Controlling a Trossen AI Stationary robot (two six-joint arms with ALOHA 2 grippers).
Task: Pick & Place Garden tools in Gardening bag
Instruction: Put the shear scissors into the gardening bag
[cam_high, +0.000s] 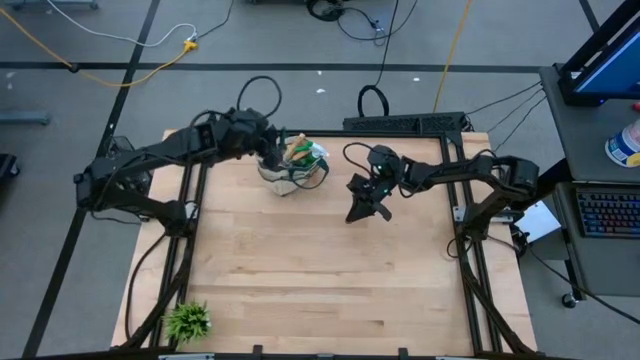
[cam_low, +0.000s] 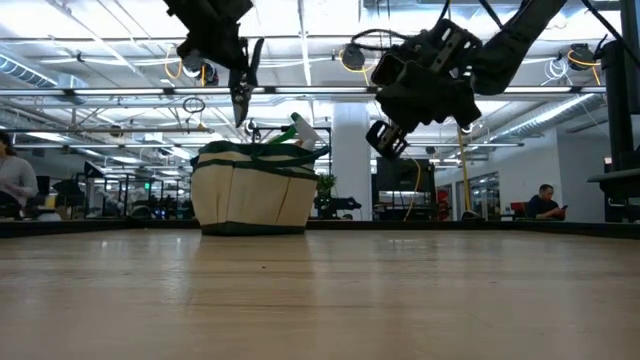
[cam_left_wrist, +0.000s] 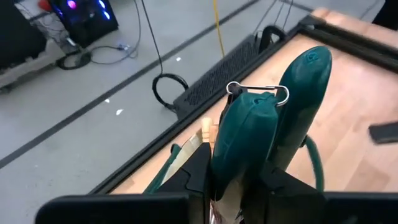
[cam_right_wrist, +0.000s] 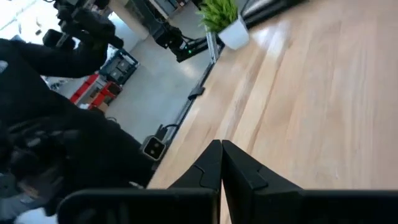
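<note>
Left gripper (cam_low: 243, 100): above the gardening bag (cam_high: 290, 172) at the table's (cam_high: 320, 280) far left-centre, clamped on green-handled pruning shears (cam_left_wrist: 267, 134). Bag: tools inside. Right gripper (cam_high: 366, 212): fingers closed together, empty, raised right of bag.

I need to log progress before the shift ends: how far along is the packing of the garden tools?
Nearly done, it seems. The bag already has tools sticking out of its top, and no loose tools show on the table. In hand: the left gripper holds green-handled shears above the bag. Left: lowering and releasing them. The right gripper hangs shut and empty. The potted plant stays out.
</note>
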